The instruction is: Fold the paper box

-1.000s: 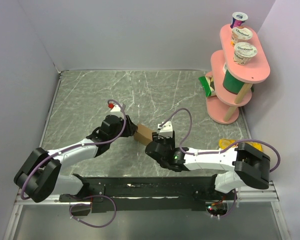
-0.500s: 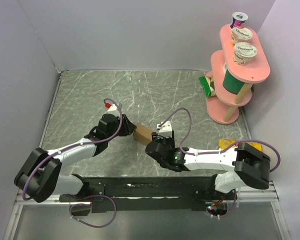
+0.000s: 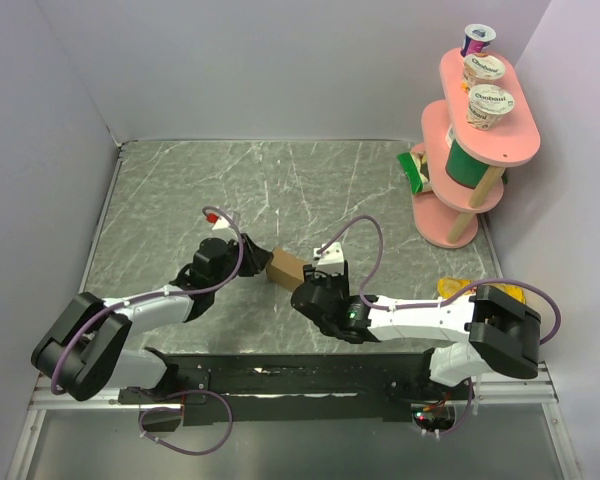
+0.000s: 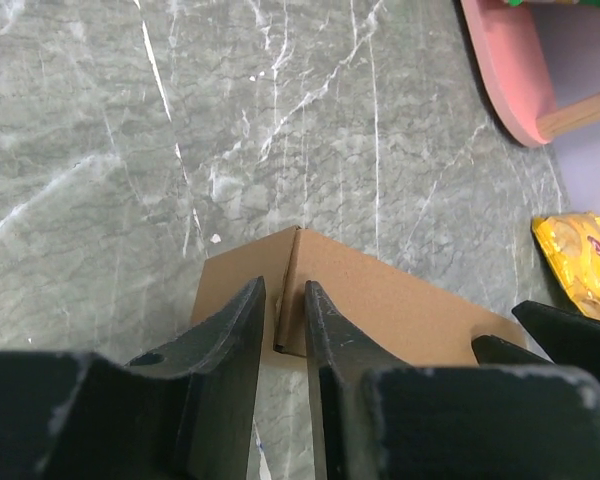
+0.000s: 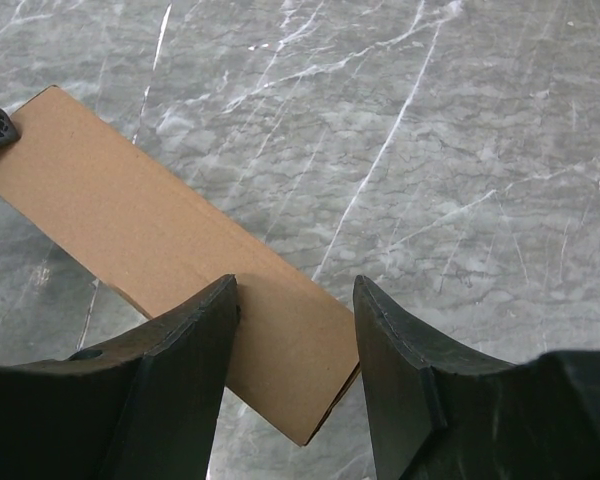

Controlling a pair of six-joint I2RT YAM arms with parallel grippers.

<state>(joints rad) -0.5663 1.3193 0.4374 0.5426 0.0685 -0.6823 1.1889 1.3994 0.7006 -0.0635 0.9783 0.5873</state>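
"Chobani" is printed on the lids of two white yogurt cups (image 3: 491, 105) (image 3: 483, 68) on the top tier of the pink three-tier wooden stand (image 3: 510, 140). The yellow snack bag (image 4: 580, 262) near the stand's base carries red lettering, cropped and unreadable.

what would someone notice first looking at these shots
The brown paper box mid-table, with the left gripper pinching one end and the right gripper open over the other. Then the pink three-tier stand at the far right corner, yogurt cups on top, and a yellow snack bag at near right.
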